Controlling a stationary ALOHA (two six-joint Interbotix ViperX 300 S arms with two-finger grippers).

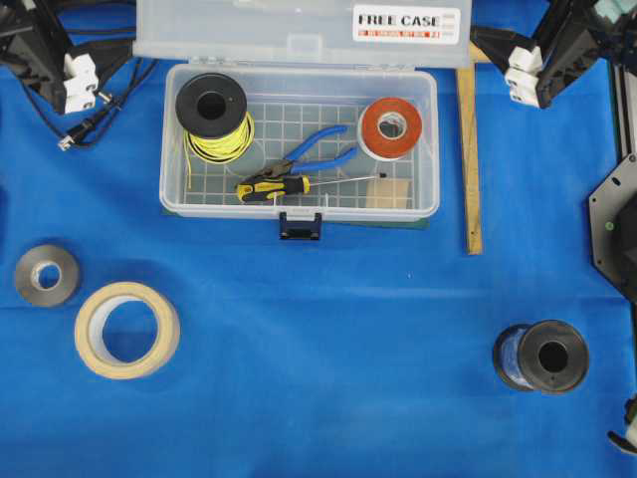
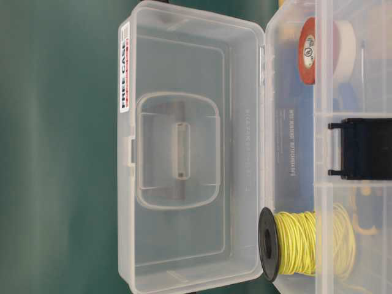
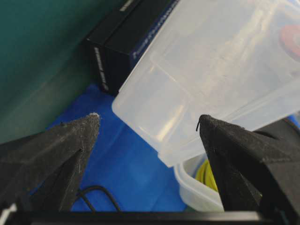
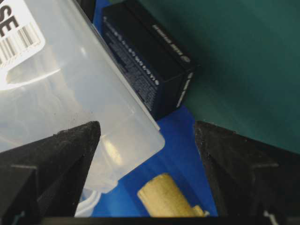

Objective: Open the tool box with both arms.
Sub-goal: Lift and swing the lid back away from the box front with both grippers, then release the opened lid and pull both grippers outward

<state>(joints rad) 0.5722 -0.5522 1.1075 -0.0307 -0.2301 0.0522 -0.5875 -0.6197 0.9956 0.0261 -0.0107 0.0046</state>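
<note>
We see the tool box (image 1: 299,149) at top centre of the blue cloth (image 1: 299,349), lid (image 1: 299,30) raised about upright & standing open, "FREE CASE" sticker (image 1: 406,23) on its right end. Black latch (image 1: 300,226) hangs at the front edge.

Inside: yellow wire spool (image 1: 212,115) at left, red tape (image 1: 390,127) at right, blue pliers (image 1: 314,154) & a screwdriver (image 1: 289,185) in the middle, small wood block (image 1: 385,193) at front right.

Left gripper (image 3: 150,126) sits off the box's back-left corner, fingers spread wide, nothing between them; lid corner is just ahead of it. Right gripper (image 4: 147,129) is off the back-right corner, also spread wide & empty. Neither touches the box, as far as we can tell.

A black carton (image 4: 145,61) stands behind the lid. Wood ruler (image 1: 469,159) lies just right of the box. Front left on the cloth: grey tape roll (image 1: 47,275) & masking tape (image 1: 127,330). Front right: black spool (image 1: 541,356), well apart from the box.
</note>
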